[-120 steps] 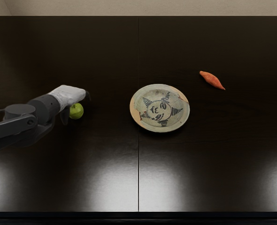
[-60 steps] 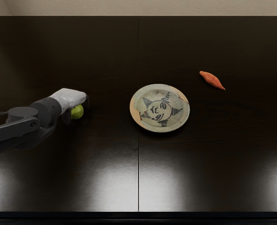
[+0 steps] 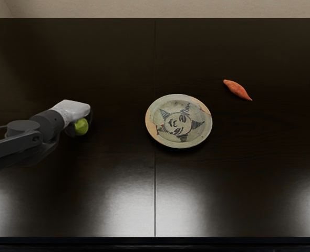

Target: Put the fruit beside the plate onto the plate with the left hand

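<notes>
Left hand (image 3: 74, 114): enters from the left edge, set down over the green fruit (image 3: 82, 127) with the fingers curled around it, gripping it. Only the lower right part of the fruit shows beneath the hand. Whether the fruit rests on the desk (image 3: 155, 184) or is raised cannot be determined. The fruit sits well apart from the plate (image 3: 150, 123), to its left, not on it. The plate is near the desk's centre and carries a dark painted pattern. An orange tapered object (image 3: 237, 90) lies beyond the plate to the upper right, apart from it.
</notes>
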Controlling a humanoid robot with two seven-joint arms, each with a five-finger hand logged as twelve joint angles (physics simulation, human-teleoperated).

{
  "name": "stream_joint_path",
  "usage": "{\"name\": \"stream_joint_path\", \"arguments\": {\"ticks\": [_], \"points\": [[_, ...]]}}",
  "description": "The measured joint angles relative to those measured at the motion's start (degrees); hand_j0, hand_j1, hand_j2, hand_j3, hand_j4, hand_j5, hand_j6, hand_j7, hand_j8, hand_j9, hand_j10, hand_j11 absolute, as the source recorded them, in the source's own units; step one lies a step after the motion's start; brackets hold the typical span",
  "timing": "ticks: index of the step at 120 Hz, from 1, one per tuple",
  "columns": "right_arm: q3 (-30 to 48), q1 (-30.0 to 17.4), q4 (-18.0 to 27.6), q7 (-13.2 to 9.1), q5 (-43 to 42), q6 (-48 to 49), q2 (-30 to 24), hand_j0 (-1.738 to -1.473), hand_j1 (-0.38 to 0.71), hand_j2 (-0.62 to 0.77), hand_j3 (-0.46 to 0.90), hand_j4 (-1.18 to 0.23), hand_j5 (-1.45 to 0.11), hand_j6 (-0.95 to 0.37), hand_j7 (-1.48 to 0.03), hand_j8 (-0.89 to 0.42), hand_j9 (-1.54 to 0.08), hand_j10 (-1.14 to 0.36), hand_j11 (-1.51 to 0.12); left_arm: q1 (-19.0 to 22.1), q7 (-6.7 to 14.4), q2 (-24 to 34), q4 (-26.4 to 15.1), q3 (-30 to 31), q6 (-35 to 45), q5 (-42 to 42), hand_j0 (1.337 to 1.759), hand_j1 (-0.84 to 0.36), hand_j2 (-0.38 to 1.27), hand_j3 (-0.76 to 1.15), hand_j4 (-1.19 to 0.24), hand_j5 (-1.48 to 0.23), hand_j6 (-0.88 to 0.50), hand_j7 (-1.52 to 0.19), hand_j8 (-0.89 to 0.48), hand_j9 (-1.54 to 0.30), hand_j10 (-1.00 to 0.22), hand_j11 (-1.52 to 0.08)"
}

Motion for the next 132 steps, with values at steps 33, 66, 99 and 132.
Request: {"name": "stream_joint_path", "arguments": {"ticks": [33,66,99,132], "points": [[0.00,0.00,-0.13,0.00,0.00,0.00,0.00,-1.658,-0.31,-0.01,0.00,-0.03,-0.04,-0.03,-0.04,-0.03,-0.04,-0.03,-0.04,-0.55,0.03,-1.46,1.91,0.04,-0.35,-0.01,1.656,-0.33,0.35,-0.04,-0.52,-1.09,-0.30,-1.10,-0.44,-1.12,-0.79,-1.12],[0.00,0.00,-0.18,0.00,0.02,0.00,0.00,-1.658,-0.31,-0.01,0.00,-0.03,-0.04,-0.03,-0.04,-0.03,-0.04,-0.03,-0.04,-9.73,0.04,-8.26,2.08,-0.02,-1.08,-2.12,1.646,-0.31,0.36,-0.01,-0.52,-1.13,-0.30,-1.16,-0.44,-1.17,-0.83,-1.17],[-0.04,-0.06,-0.19,0.00,0.08,0.00,0.00,-1.658,-0.31,-0.01,0.00,-0.03,-0.04,-0.03,-0.04,-0.03,-0.04,-0.03,-0.04,-12.39,0.02,-18.32,2.09,-0.43,0.21,-3.51,1.644,-0.28,0.31,0.00,-0.52,-1.15,-0.28,-1.19,-0.43,-1.18,-0.84,-1.19],[-0.08,-0.25,-0.21,0.00,0.09,0.00,0.00,-1.658,-0.31,-0.01,0.00,-0.03,-0.04,-0.03,-0.04,-0.03,-0.04,-0.03,-0.04,-11.97,0.05,-23.37,2.35,-0.15,2.66,-3.03,1.643,-0.28,0.34,0.00,-0.53,-1.16,-0.30,-1.18,-0.44,-1.19,-0.85,-1.19]]}}
